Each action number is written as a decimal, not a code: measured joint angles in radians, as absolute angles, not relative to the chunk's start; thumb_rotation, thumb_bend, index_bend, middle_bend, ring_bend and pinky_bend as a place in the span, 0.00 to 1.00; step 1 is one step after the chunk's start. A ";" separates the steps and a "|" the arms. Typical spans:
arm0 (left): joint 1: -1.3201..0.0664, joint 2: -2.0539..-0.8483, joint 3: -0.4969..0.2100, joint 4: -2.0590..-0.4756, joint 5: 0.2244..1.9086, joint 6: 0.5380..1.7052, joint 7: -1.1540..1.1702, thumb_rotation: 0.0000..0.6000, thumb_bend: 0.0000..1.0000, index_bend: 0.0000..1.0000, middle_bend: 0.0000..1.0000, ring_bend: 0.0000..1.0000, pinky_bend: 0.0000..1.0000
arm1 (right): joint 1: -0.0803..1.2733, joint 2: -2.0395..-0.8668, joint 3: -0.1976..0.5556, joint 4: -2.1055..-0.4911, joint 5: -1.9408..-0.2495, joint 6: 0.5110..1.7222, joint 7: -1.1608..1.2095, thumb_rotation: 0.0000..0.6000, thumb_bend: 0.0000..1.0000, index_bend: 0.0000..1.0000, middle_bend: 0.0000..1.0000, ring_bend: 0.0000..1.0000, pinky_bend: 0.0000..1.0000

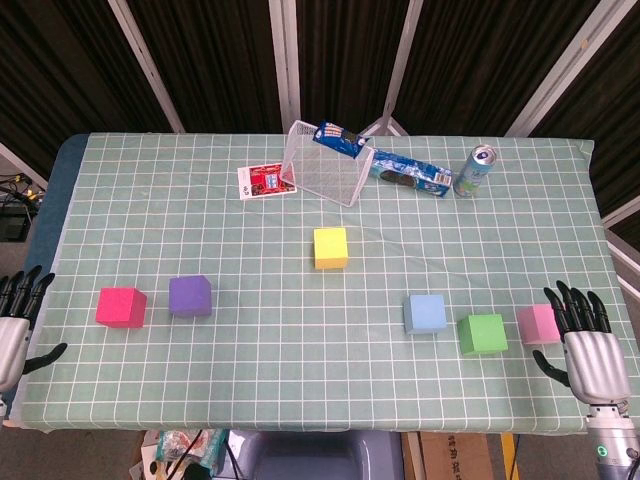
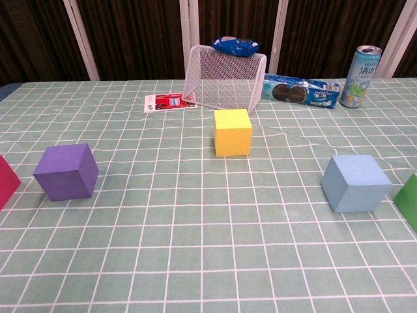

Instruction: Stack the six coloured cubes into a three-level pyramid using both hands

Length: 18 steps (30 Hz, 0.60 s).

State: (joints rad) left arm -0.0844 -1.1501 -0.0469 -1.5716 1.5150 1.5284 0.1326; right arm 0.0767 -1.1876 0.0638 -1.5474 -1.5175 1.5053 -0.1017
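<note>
Head view alone shows left hand [image 1: 14, 325] and right hand [image 1: 590, 355], both empty, fingers spread.

A green checked table [image 1: 300, 330] carries six cubes spread apart: red cube [image 1: 121, 307] and purple cube [image 1: 190, 296] near the left edge, yellow cube [image 1: 330, 248] central, blue cube [image 1: 425, 314], green cube [image 1: 482, 334] and pink cube [image 1: 537, 323] toward the right, with a tipped wire basket [image 1: 325, 162], card [image 1: 265, 182], biscuit packet [image 1: 410, 175] and can [image 1: 474, 171] along the far edge.

Bright, even overhead light, soft short shadows under the cubes, sharp focus, perhaps slight edge distortion.
</note>
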 measured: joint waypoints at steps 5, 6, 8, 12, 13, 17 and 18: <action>-0.083 -1.144 -0.046 -1.578 1.504 1.519 0.127 1.00 0.00 0.00 0.00 0.00 0.00 | 0.079 -1.191 0.062 -1.547 -1.519 1.500 -0.103 1.00 0.24 0.00 0.00 0.00 0.00; -0.083 -1.142 -0.046 -1.580 1.501 1.516 0.127 1.00 0.00 0.00 0.00 0.00 0.00 | 0.079 -1.191 0.062 -1.547 -1.519 1.498 -0.104 1.00 0.24 0.00 0.00 0.00 0.00; -0.083 -1.139 -0.046 -1.584 1.500 1.514 0.128 1.00 0.00 0.00 0.00 0.00 0.00 | 0.080 -1.191 0.061 -1.547 -1.517 1.495 -0.104 1.00 0.24 0.00 0.00 0.00 0.00; -0.082 -1.138 -0.045 -1.588 1.500 1.514 0.130 1.00 0.00 0.00 0.00 0.00 0.00 | 0.078 -1.188 0.060 -1.549 -1.515 1.494 -0.098 1.00 0.24 0.00 0.00 0.00 0.00; -0.083 -1.138 -0.045 -1.589 1.498 1.513 0.129 1.00 0.00 0.00 0.00 0.00 0.00 | 0.078 -1.187 0.059 -1.549 -1.515 1.494 -0.098 1.00 0.24 0.00 0.00 0.00 0.00; -0.085 -1.137 -0.047 -1.594 1.491 1.505 0.125 1.00 0.00 0.00 0.00 0.00 0.00 | 0.077 -1.187 0.055 -1.548 -1.511 1.486 -0.102 1.00 0.24 0.00 0.00 0.00 0.00; -0.085 -1.136 -0.047 -1.595 1.492 1.505 0.124 1.00 0.00 0.00 0.00 0.00 0.00 | 0.077 -1.187 0.053 -1.548 -1.511 1.486 -0.103 1.00 0.24 0.00 0.00 0.00 0.00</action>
State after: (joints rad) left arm -0.0854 -1.1364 -0.0470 -1.5945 1.4915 1.5048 0.1244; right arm 0.0765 -1.1870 0.0532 -1.5481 -1.5115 1.4857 -0.1032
